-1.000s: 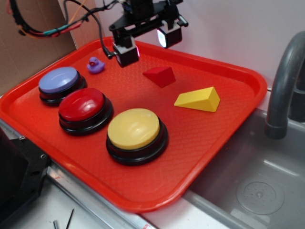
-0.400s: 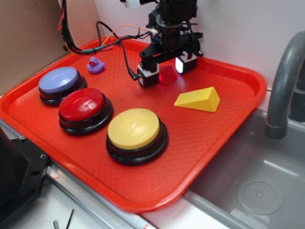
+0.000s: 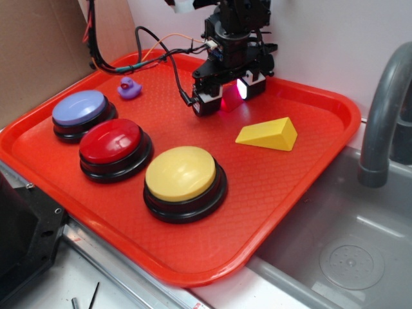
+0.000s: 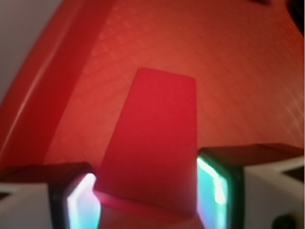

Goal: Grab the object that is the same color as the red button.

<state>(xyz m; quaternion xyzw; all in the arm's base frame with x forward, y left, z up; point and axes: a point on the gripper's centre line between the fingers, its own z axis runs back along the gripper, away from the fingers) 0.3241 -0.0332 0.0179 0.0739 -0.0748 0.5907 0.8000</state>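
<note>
- The gripper (image 3: 230,95) is down low over the far middle of the red tray (image 3: 302,187), with its two glowing pads (image 3: 206,103) either side of the red wedge block (image 3: 229,100).
- From the wrist view, the red wedge block (image 4: 153,143) sits right between the pads, one (image 4: 81,205) to each side. The right pad looks to be against the block's edge; whether the left touches it too is unclear. I cannot tell whether the jaws actually grip it.
- The block rests on the tray floor, near the back rim.
- The yellow wedge (image 3: 268,134) lies close by, apart from the gripper.
- The red button (image 3: 114,147) stands near the front left, between the lavender-blue button (image 3: 81,113) and the yellow button (image 3: 183,180).
- A little purple duck (image 3: 129,87) sits in the tray's back left corner.
- A grey faucet (image 3: 383,109) rises over the sink (image 3: 347,257) on the right.
</note>
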